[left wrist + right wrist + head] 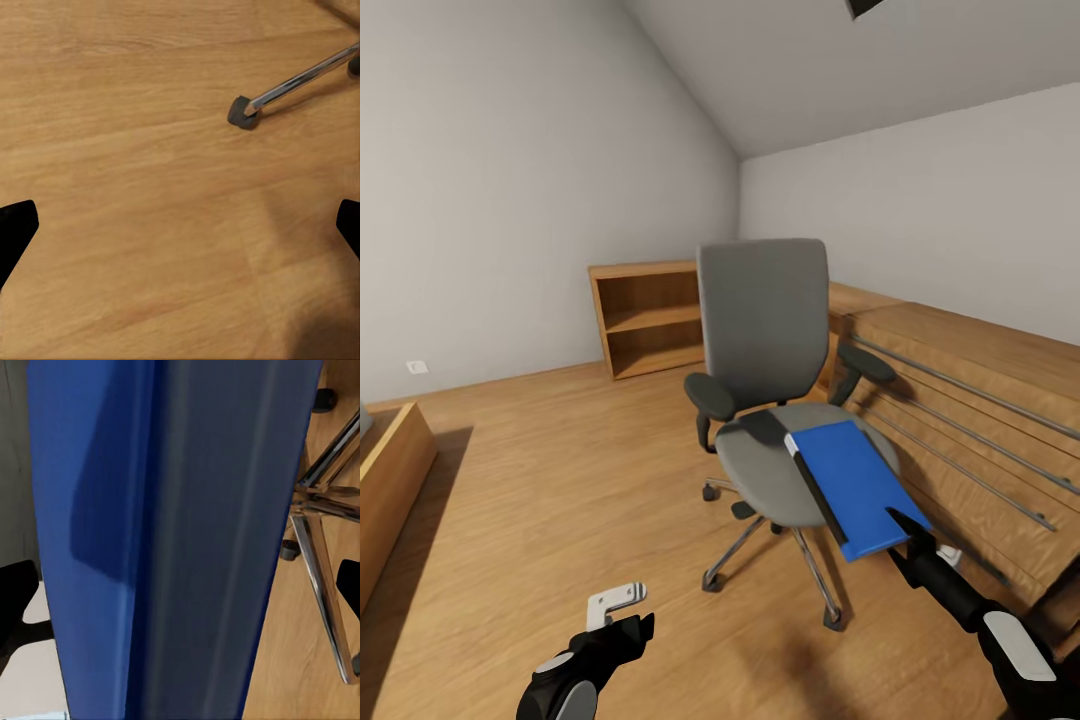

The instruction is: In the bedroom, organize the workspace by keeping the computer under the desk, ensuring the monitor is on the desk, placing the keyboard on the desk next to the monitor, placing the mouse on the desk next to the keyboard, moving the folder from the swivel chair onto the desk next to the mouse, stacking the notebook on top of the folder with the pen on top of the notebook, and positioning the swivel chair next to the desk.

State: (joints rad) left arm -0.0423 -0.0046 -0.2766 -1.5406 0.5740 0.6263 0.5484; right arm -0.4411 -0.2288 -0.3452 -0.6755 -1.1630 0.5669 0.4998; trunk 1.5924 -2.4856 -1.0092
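Blue and flat, the folder lies on the seat of the swivel chair, with its black spine toward the chair's own right armrest and its near corner sticking out past the front edge of the seat. The right gripper is at this near corner; one black finger lies over the blue cover, but the head view does not let me say if the jaws are clenched on it. In the right wrist view the folder covers almost everything between the fingers, and I cannot tell there if the pads touch it; beside it the metal legs of the chair base show over the wooden floor.

Left of the chair and lower, the left gripper hangs over the floor with its jaws released and nothing between them. Its wrist view gives one chair leg with a dark caster.

Behind the chair a wooden open shelf stands at the grey wall.
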